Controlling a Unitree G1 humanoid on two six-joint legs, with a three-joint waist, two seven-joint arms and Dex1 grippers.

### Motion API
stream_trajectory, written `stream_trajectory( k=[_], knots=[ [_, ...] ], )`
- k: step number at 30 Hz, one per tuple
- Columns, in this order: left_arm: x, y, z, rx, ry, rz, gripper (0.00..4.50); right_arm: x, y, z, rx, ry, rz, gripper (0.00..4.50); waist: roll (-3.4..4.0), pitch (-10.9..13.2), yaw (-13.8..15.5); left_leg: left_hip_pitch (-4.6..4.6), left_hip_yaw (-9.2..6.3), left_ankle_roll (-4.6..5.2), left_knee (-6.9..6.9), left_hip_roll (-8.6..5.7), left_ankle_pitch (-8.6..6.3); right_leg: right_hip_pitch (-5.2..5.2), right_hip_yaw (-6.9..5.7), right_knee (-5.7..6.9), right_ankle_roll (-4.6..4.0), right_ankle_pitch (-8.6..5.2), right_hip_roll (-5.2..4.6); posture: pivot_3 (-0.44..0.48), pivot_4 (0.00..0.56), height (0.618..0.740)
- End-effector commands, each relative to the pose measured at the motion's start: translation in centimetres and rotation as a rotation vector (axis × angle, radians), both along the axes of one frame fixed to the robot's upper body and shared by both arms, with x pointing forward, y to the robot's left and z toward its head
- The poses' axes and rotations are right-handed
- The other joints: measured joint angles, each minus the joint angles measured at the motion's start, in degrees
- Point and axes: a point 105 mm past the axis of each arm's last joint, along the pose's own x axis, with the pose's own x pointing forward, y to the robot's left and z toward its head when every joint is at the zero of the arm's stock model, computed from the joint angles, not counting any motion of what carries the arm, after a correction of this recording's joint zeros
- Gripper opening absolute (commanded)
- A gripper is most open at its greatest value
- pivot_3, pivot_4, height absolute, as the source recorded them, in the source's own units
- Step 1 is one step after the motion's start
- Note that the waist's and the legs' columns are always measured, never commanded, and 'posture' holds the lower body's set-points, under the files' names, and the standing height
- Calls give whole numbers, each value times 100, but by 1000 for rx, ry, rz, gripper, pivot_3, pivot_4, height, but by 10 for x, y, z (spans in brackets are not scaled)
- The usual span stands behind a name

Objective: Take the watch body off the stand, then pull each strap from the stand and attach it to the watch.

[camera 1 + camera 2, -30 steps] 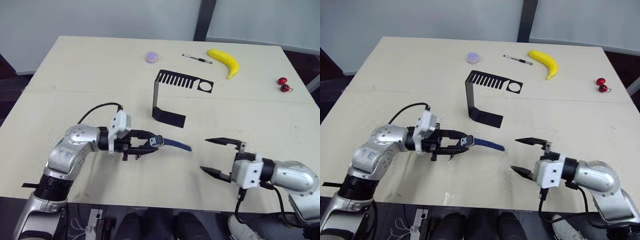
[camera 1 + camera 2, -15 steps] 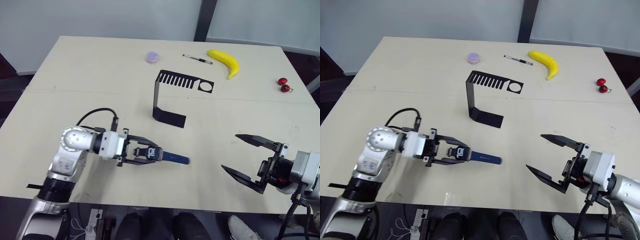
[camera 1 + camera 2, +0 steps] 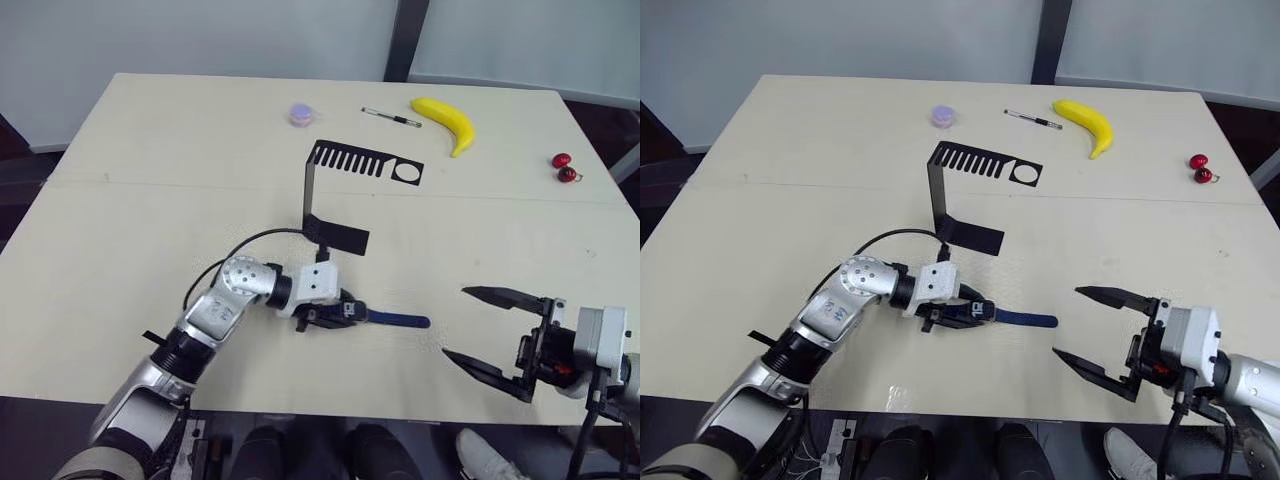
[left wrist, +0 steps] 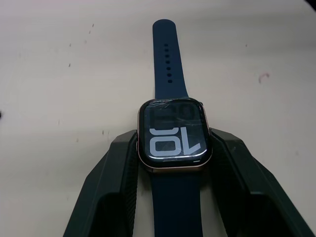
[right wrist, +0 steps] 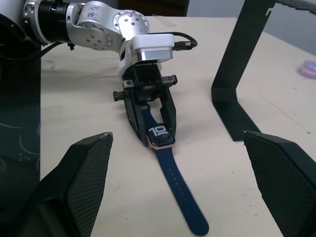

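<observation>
Clamping the small square dark-screened watch body (image 4: 173,140), the left gripper (image 3: 343,311) rests near the worktop's front edge. A navy rubber strap (image 3: 398,320) trails from it. The right gripper (image 3: 488,330) gapes wide, empty.

The left arm (image 3: 235,300) is showing rounded silver-grey metal housings joined by black ribbed collars, ending in a white boxy wrist block. A thin black cable is looping from behind that block back along the arm. The left gripper (image 5: 157,133) is wearing two black textured fingers on a black bracket with small protruding screws. The right gripper (image 3: 500,330) is carrying long, pointed black fingers on a white block, with a black cable trailing below.
</observation>
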Motion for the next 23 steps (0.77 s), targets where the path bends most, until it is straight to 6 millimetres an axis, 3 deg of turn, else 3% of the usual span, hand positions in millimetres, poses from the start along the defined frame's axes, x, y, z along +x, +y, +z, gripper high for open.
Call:
stream_trajectory(
  k=[1, 2, 3, 7, 9, 12, 18, 20, 23],
  knots=[
    [-5, 1, 4, -19, -21, -8, 1592, -4, 0, 4, -2, -16, 7, 4440, 0, 0, 14, 0, 0, 0, 1, -1, 0, 1, -1, -1, 0, 0, -6, 0, 150, 740],
    [-5, 4, 7, -42, -36, -5, 1592, -3, -1, 2, -4, -6, 4, 4440, 0, 0, 18, 0, -3, 0, 1, -2, 0, 2, -1, -1, 0, 0, -9, 0, 150, 740],
    [-5, 5, 9, -60, -47, -2, 2630, -3, -1, 0, -6, 0, 3, 4500, 0, 0, 15, 0, -4, 0, 0, -3, 0, 2, -1, -1, 0, 0, -13, 0, 150, 740],
    [-15, 35, 36, -195, -139, -45, 4477, 1, -9, 0, -36, -12, -15, 4500, 0, 0, -16, -1, -3, 0, -1, -1, 0, 0, -4, -1, 0, 0, -12, 0, 150, 740],
    [-25, 73, 46, -220, -160, -30, 4477, 2, -19, 3, -59, -19, -35, 4500, 0, 0, -49, 1, 1, 0, -2, 5, 0, -6, -1, 2, 0, 0, -3, 0, 150, 740],
    [-31, 111, 49, -179, -163, 42, 4477, 1, -30, 6, -93, -23, -46, 4500, 1, 0, -64, 13, 1, 0, -8, 11, 0, -3, 0, 2, -1, 0, 1, 0, 150, 740],
    [-46, 208, 58, -29, -237, 417, 4477, 6, -66, 10, -216, -36, -91, 4500, -1, 0, -27, 12, -2, 2, -11, 0, -1, 4, 5, -21, 0, 0, -29, 0, 150, 740],
    [-55, 219, 58, -30, -255, 484, 4477, 10, -71, 10, -225, -45, -94, 4500, -1, 0, -26, 13, 2, 4, -14, -7, -3, 4, -3, -26, 0, 0, -51, 0, 150, 740],
    [-60, 216, 54, -37, -263, 491, 4477, 14, -72, 8, -211, -46, -77, 4500, -1, 0, -6, 13, 2, 4, -14, -11, -3, 5, -7, -33, 0, 0, -60, 0, 150, 740]
  ],
)
